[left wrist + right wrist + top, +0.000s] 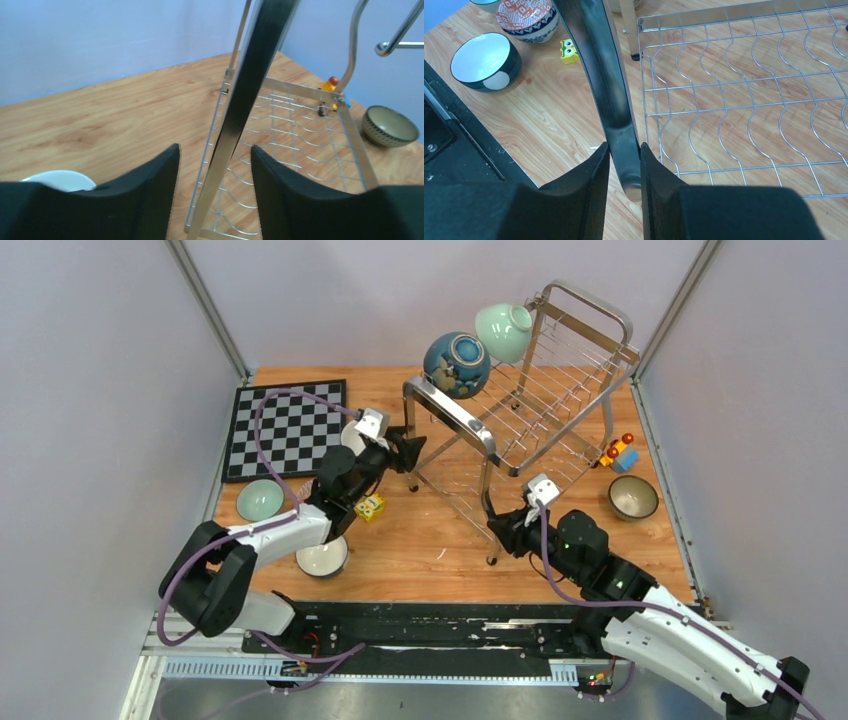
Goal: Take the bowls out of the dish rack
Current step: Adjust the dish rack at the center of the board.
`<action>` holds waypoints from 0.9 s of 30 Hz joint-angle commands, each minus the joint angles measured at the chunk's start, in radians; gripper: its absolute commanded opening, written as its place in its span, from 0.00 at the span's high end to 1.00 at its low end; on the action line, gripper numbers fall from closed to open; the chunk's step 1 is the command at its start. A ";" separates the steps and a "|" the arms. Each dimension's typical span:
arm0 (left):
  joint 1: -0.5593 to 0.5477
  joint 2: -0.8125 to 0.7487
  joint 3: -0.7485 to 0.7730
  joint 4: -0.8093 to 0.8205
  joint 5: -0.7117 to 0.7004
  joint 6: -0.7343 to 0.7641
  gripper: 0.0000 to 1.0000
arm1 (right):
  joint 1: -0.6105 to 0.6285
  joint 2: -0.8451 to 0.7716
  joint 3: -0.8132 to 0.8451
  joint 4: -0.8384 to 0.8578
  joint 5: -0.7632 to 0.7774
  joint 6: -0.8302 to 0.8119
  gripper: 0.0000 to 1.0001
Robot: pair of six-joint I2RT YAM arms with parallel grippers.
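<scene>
On the near leg of the dish rack (460, 420), the right gripper (624, 148) is clamped; the left gripper (215, 152), apart astride another post, should be closed squarely.

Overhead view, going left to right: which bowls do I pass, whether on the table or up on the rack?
pale green bowl on the table → white bowl on the table → dark blue bowl on the rack → mint bowl on the rack → dark-rimmed bowl on the table
</scene>
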 commanded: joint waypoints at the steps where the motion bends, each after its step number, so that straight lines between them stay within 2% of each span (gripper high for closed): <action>1: 0.007 0.003 0.000 0.103 0.029 0.000 0.52 | 0.002 -0.027 -0.004 -0.053 0.041 0.055 1.00; 3: 0.006 -0.009 -0.026 0.126 0.002 0.006 0.63 | 0.002 -0.027 -0.007 -0.056 0.059 0.056 1.00; 11: 0.007 -0.040 -0.067 0.148 0.024 -0.014 0.87 | 0.002 -0.023 -0.025 -0.040 0.157 0.088 1.00; 13: 0.007 -0.051 -0.074 0.148 0.027 -0.024 0.99 | 0.002 -0.016 -0.027 -0.028 0.185 0.090 1.00; 21: 0.007 -0.164 -0.161 0.156 -0.042 -0.071 1.00 | 0.001 0.050 -0.011 0.025 0.209 0.067 1.00; 27: 0.005 -0.250 -0.182 0.068 -0.077 -0.070 1.00 | 0.000 0.096 -0.002 0.066 0.245 0.072 1.00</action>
